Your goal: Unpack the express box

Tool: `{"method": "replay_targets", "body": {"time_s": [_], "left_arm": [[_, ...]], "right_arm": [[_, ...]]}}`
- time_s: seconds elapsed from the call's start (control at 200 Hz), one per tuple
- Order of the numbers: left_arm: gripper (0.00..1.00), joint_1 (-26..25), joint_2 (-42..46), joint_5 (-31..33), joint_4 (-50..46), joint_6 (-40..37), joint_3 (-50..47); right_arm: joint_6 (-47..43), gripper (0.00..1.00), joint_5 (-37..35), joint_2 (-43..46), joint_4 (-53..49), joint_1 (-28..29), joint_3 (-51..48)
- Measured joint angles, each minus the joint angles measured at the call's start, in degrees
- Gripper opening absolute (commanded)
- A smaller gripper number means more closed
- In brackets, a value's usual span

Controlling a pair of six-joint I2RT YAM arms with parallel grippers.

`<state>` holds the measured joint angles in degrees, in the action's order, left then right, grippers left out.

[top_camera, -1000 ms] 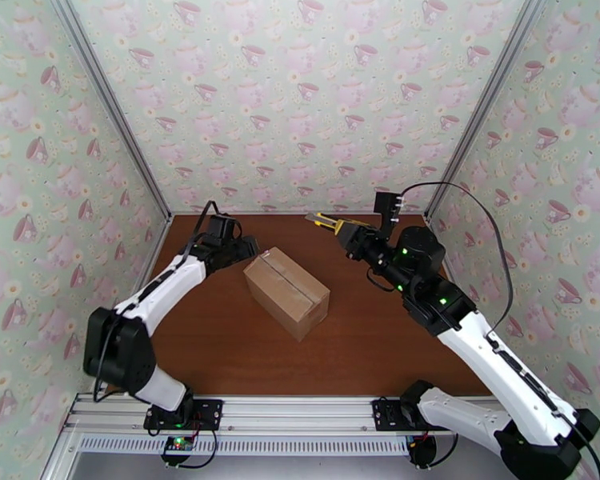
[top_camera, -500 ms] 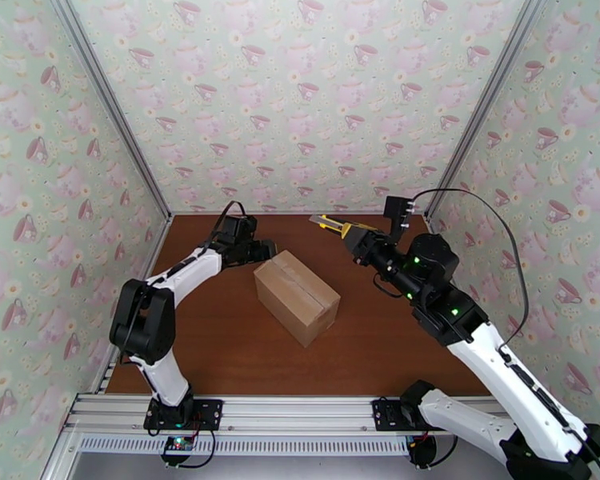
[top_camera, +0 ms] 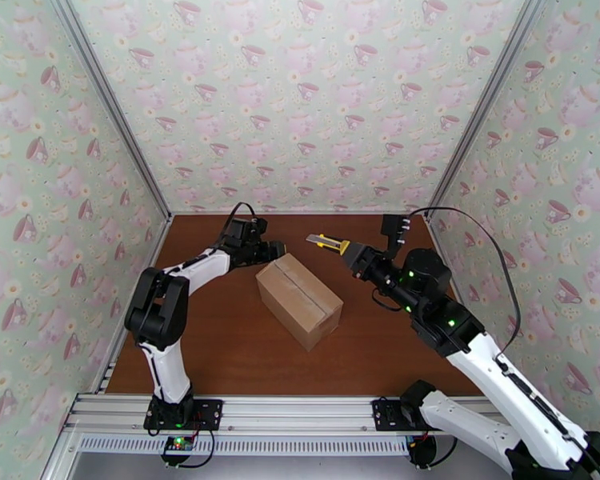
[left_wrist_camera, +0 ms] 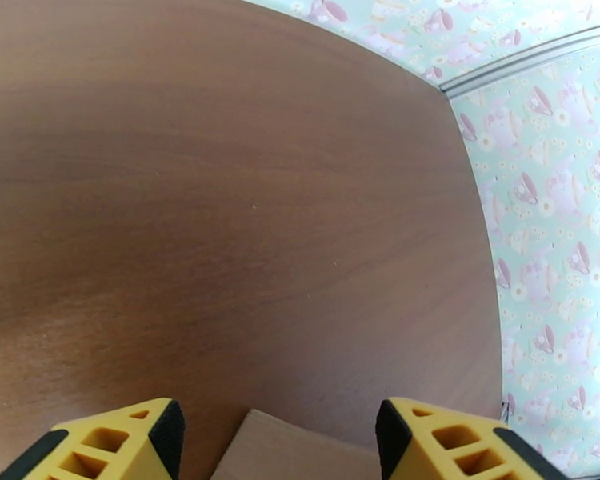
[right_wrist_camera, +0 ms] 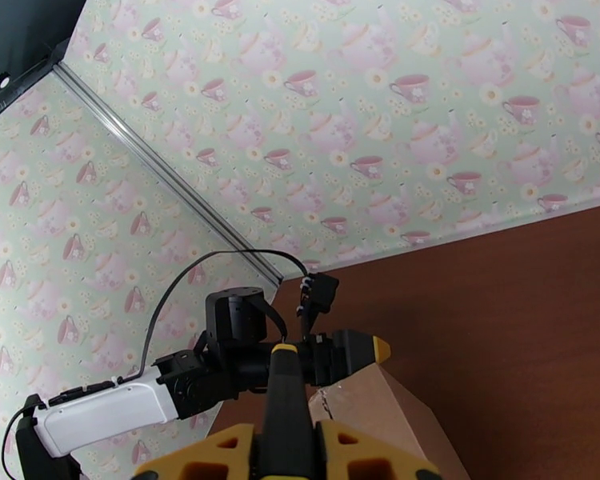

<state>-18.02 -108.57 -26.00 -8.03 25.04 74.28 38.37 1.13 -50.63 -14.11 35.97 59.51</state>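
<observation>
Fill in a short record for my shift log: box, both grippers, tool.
box: flaps shut, mid-table, lying at an angle
left gripper: open, at box's far corner
right gripper: shut on knife, beyond the box
knife: yellow and black, points left, not touching the box
unpacking: not begun

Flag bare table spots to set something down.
Widest bare table: near strip between the express box and the arm bases. Crowded: box's far end, where the left claw and the right claw with its knife meet.
</observation>
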Motion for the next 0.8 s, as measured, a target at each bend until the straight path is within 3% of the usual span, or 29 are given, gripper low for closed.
{"method": "replay_targets", "body": {"time_s": [0.235,0.446,0.576,0.801], "left_arm": [[0.69,5.3,8.8,8.1,-5.2,0.0,-3.9],[0.68,6.8,24.3,17.4,-14.6,0.5,-4.8],[0.7,2.9,36.0,20.4,-21.0,4.9,-7.9],[0.73,-13.7,46.9,24.6,-25.7,21.4,-15.5]], "right_arm": [[-1.5,0.0,0.0,0.4,-0.4,0.4,0.0],[-5.9,0.0,0.2,-4.5,-2.2,0.4,1.6],[-10.4,0.0,1.8,-9.2,-4.4,0.4,5.1],[-17.3,0.0,6.8,-21.0,-9.0,0.1,21.5]]}}
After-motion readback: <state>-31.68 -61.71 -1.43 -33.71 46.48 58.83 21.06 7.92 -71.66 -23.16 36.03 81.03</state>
